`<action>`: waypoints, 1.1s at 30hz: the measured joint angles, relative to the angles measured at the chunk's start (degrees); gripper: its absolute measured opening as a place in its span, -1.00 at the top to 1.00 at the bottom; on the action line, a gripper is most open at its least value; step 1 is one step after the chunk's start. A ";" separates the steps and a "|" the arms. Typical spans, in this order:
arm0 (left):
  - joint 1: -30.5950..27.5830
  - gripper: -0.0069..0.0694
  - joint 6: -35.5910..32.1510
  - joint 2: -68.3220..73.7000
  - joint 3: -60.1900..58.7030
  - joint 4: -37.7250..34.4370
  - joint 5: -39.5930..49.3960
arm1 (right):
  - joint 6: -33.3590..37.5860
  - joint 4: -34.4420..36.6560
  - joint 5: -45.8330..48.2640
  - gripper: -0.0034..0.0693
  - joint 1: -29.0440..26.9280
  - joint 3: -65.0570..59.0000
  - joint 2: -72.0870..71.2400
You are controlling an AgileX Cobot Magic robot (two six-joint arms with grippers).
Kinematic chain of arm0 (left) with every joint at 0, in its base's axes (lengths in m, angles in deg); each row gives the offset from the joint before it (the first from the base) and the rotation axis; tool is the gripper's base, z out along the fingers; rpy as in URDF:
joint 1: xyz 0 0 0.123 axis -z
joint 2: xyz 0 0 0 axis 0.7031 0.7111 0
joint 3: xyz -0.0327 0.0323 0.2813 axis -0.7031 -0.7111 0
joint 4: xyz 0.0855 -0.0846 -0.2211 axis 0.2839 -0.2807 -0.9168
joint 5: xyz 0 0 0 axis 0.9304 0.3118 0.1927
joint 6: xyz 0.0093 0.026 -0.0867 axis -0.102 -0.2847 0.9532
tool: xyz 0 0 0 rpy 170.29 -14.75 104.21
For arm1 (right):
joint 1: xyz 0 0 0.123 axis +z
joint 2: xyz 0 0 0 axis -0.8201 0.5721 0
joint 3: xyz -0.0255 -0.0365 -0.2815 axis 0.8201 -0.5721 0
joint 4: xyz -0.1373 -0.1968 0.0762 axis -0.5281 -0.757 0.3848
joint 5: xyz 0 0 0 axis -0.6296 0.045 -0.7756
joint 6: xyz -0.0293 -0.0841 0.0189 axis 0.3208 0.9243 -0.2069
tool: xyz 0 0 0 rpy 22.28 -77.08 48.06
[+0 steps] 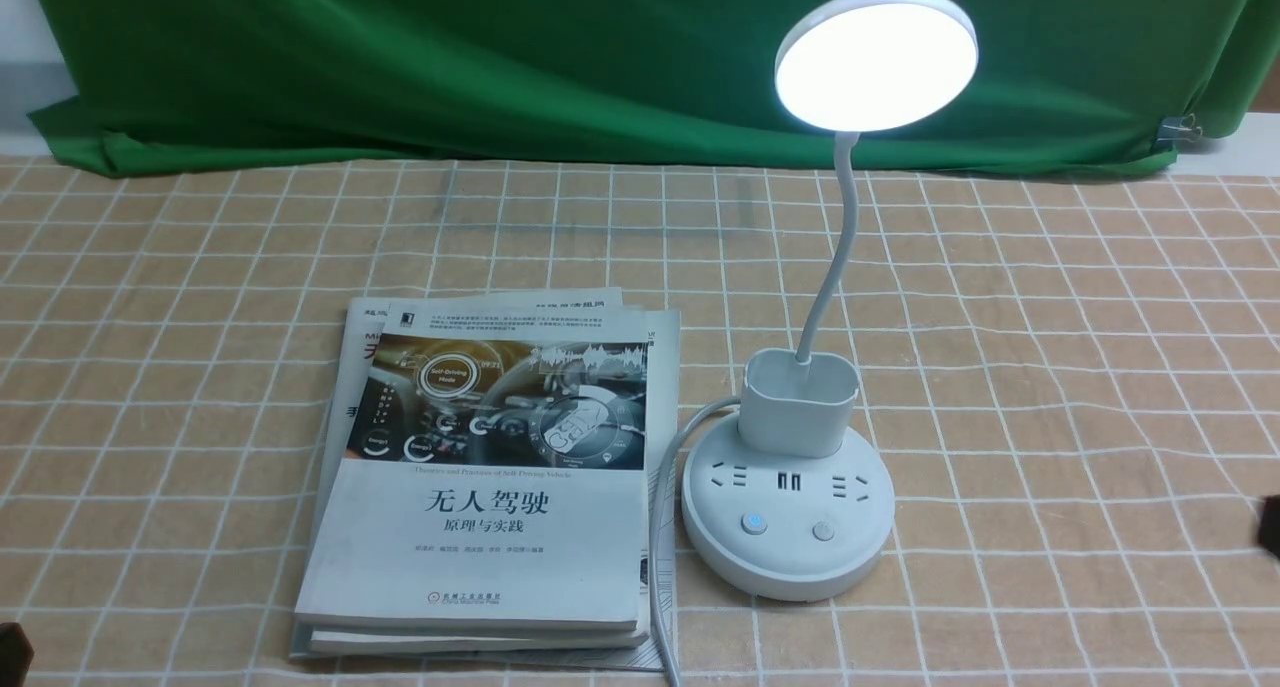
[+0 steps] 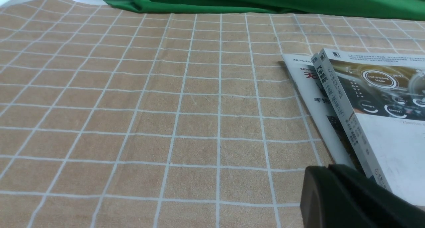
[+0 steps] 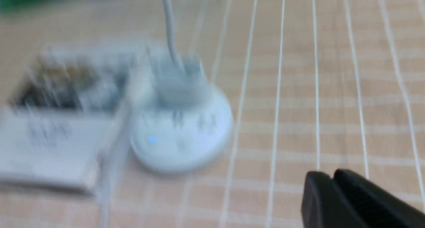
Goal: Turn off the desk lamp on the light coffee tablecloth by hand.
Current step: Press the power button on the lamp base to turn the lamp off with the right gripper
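Observation:
The white desk lamp point(image 1: 790, 507) stands on the light coffee tablecloth point(image 1: 1050, 367), right of centre. Its round disc head point(image 1: 876, 59) is lit. Its base carries sockets, a button with a blue glow point(image 1: 754, 523) and a plain button point(image 1: 823, 531). In the blurred right wrist view the lamp base point(image 3: 181, 131) lies ahead of my right gripper point(image 3: 332, 175), which is shut and empty, well apart from it. That gripper shows as a dark tip at the front view's right edge point(image 1: 1270, 525). My left gripper point(image 2: 327, 168) is shut and empty beside the books, at the front view's lower left corner point(image 1: 12, 652).
A stack of books point(image 1: 490, 477) lies left of the lamp, touching its white cord point(image 1: 660, 527); the books also show in the left wrist view point(image 2: 365, 105). A green backdrop cloth point(image 1: 500, 57) hangs along the far edge.

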 joint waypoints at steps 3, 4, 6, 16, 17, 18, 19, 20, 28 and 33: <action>0.00 0.81 0.00 0.00 0.00 0.00 0.00 | 2.63 0.00 2.77 0.76 0.00 3.25 8.50; 0.00 0.81 0.00 0.00 0.00 0.00 0.00 | 3.27 0.00 3.95 0.76 0.00 5.02 12.77; 0.00 0.81 0.00 0.00 0.00 0.00 0.00 | 3.93 0.14 4.88 0.76 0.19 6.98 18.49; 0.00 0.81 0.00 0.00 0.00 0.00 0.00 | 4.29 0.39 6.10 0.76 14.15 19.21 41.03; 0.00 0.81 0.00 0.00 0.00 0.00 0.00 | 4.32 0.41 6.15 0.76 16.43 21.83 45.33; 0.00 0.81 0.00 0.00 0.00 0.00 0.00 | 4.32 0.41 6.09 0.76 17.42 23.19 47.52; 0.00 0.81 0.00 0.00 0.00 0.00 0.00 | 4.32 0.41 6.09 0.76 17.86 23.94 48.34; 0.00 0.81 0.00 0.00 0.00 0.00 0.00 | 4.32 0.47 6.04 0.76 18.44 25.34 50.96; 0.00 0.81 0.00 0.00 0.00 0.00 0.00 | 4.32 0.15 5.25 0.76 18.76 31.71 59.99; 0.00 0.81 0.00 0.00 0.00 0.00 0.00 | 4.32 -0.43 4.44 0.76 18.70 33.31 63.45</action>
